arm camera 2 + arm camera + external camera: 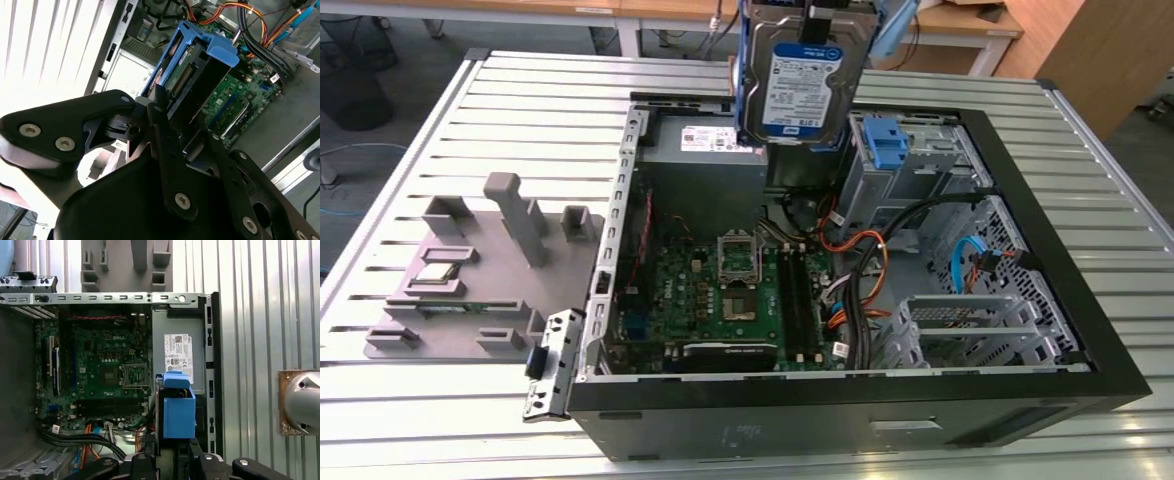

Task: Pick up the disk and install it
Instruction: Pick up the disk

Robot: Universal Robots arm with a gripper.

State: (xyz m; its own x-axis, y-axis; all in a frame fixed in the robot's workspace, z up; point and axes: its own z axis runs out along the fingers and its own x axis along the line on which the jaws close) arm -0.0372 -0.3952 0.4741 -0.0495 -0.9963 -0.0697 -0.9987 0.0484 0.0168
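**Desk:** Where's the disk?

**Operator:** I've got the disk point(801, 85) up in the air, hanging on edge, with its blue-and-white label facing the exterior camera. It's over the far side of the open computer case point(854, 405), above the grey power supply point(704, 150).

**Desk:** And the tool?

**Operator:** The tool point(817, 18) is clenched on the disk from above. In the second wrist view I see its black fingers point(167, 145) pinching either side of the drive, and the blue carrier point(220, 50) wrapped round the drive's edges. In the first wrist view that carrier hangs over the case, just beside the power supply's white sticker.

**Desk:** What's under it?

**Operator:** The case lies on its side on the slatted metal counter point(520, 110), with its side panel off. I can see the green motherboard point(727, 290) in the middle, with orange and black cables point(861, 255) beside it. A lone blue bracket point(887, 140) sits in the drive cage, just to the exterior view's right of the disk. A grey fixture point(467, 270) rests on the counter at the exterior view's left, beside the case.
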